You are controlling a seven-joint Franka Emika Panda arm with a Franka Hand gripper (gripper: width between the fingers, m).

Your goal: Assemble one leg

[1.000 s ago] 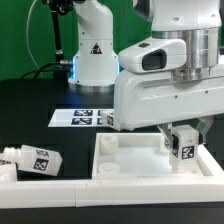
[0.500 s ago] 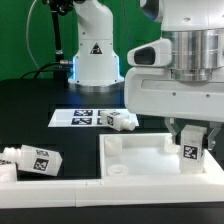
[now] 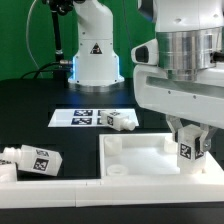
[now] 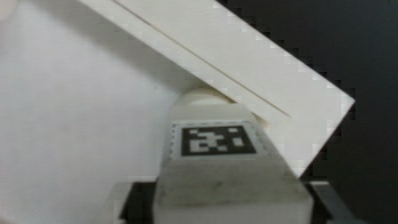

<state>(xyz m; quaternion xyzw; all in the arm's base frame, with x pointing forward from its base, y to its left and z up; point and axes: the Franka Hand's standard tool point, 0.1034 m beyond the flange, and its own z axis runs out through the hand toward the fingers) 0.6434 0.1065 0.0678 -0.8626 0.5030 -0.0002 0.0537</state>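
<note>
From across the table, the gripper (image 3: 191, 143) hangs over the corner of the tabletop (image 3: 140, 155) on the exterior view's right, clamped on the leg (image 3: 188, 148), whose tag faces the camera. Only this view takes in the marker board (image 3: 85, 117), a loose white tagged piece (image 3: 122, 121) lying partly on it, and another tagged piece (image 3: 34, 160) lying near the exterior view's left edge. The wrist view shows the leg (image 4: 217, 165) held between both fingers (image 4: 322, 203), its far end against the tabletop's raised rim (image 4: 231, 62).
</note>
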